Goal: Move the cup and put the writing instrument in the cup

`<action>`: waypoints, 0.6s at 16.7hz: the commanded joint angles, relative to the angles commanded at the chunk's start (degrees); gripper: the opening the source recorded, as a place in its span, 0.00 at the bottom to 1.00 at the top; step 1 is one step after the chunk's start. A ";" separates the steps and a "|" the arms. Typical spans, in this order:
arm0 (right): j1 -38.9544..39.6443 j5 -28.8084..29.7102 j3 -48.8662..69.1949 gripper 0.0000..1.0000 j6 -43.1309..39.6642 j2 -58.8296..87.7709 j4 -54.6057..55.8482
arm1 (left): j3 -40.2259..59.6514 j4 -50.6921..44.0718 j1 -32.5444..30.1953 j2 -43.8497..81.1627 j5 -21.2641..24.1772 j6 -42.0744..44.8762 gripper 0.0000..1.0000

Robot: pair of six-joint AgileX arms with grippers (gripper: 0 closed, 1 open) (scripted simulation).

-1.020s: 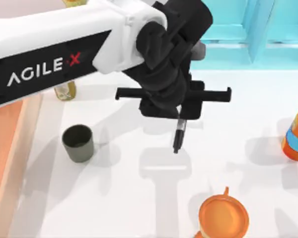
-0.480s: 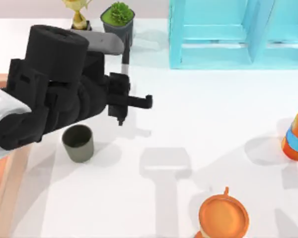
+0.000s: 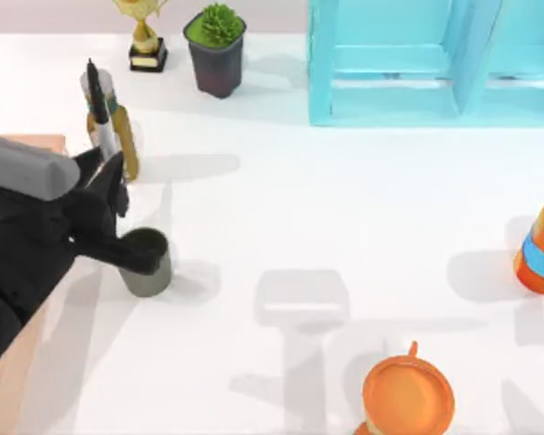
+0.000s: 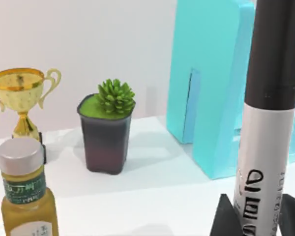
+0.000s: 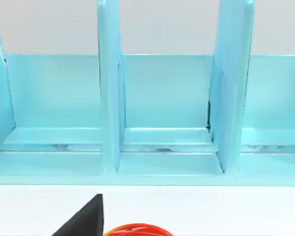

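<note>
My left gripper held slim black marker pen with white-grey barrel upright, clamped low, just above small dark olive-grey cylindrical cup at table's left. Risk: pen tip misaligned, catching rim, tipping cup. Honey-yellow bottle stood close; elbow swing could topple it.

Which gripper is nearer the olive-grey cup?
Left. The left gripper, holding the marker pen upright, is right above the cup; the right gripper faces the blue shelf, across the table.
</note>
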 joint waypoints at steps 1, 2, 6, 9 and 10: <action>0.00 0.00 0.00 1.00 0.00 0.00 0.00 | -2.49 2.80 0.65 -2.21 -0.11 1.08 0.00; 0.00 0.00 0.00 1.00 0.00 0.00 0.00 | -4.52 5.11 1.18 -4.05 -0.19 1.98 0.00; 0.00 0.00 0.00 1.00 0.00 0.00 0.00 | -7.58 8.61 2.01 -6.93 -0.30 3.38 0.00; 0.00 0.00 0.00 1.00 0.00 0.00 0.00 | -7.58 8.61 2.01 -6.93 -0.30 3.38 0.00; 0.00 0.00 0.00 1.00 0.00 0.00 0.00 | -7.49 8.48 1.79 -6.65 -0.35 3.41 0.00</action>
